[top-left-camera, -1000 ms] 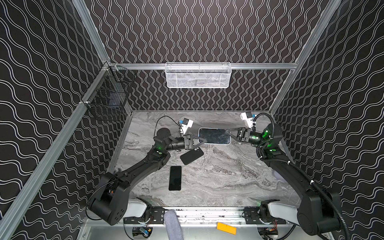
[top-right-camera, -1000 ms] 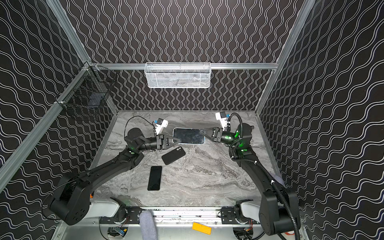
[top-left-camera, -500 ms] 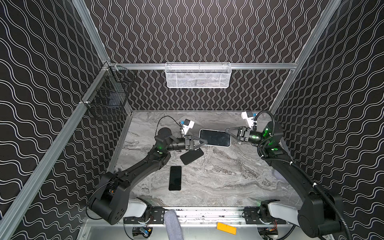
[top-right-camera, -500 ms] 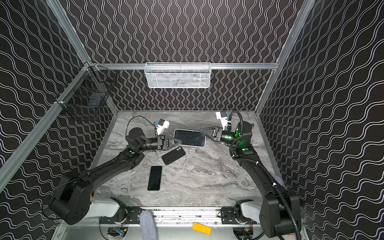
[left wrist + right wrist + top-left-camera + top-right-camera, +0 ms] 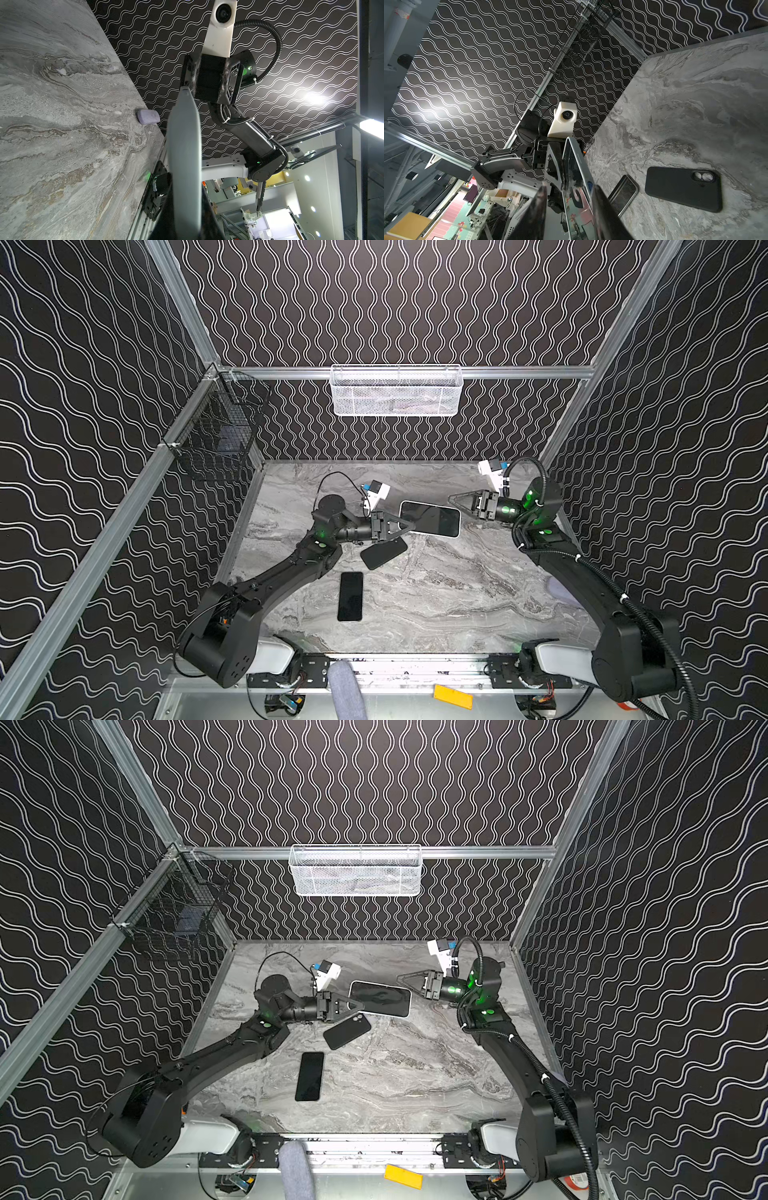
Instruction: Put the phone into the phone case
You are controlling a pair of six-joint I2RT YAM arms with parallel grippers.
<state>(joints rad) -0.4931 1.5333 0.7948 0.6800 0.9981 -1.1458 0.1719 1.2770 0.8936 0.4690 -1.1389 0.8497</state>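
The phone (image 5: 430,519) (image 5: 380,998), dark-screened with a white rim, hangs flat above the table in both top views. My left gripper (image 5: 409,526) (image 5: 359,1006) is shut on its left end. In the left wrist view the phone (image 5: 184,158) runs edge-on out of the left gripper (image 5: 185,199). My right gripper (image 5: 453,499) (image 5: 401,978) (image 5: 569,185) stands open at the phone's right far corner, gripping nothing. The black phone case (image 5: 383,559) (image 5: 347,1031) (image 5: 683,189) lies on the table under the left gripper, camera cut-out showing.
A second, black phone (image 5: 350,596) (image 5: 624,194) lies flat on the marble table (image 5: 457,605) nearer the front. A purple lump (image 5: 561,593) (image 5: 148,116) sits at the right edge. A white mesh basket (image 5: 397,390) and a black wire basket (image 5: 216,439) hang on the walls.
My right gripper has opened, let go of the phone's right end and hardly moved. The left gripper still holds the phone in nearly the same place.
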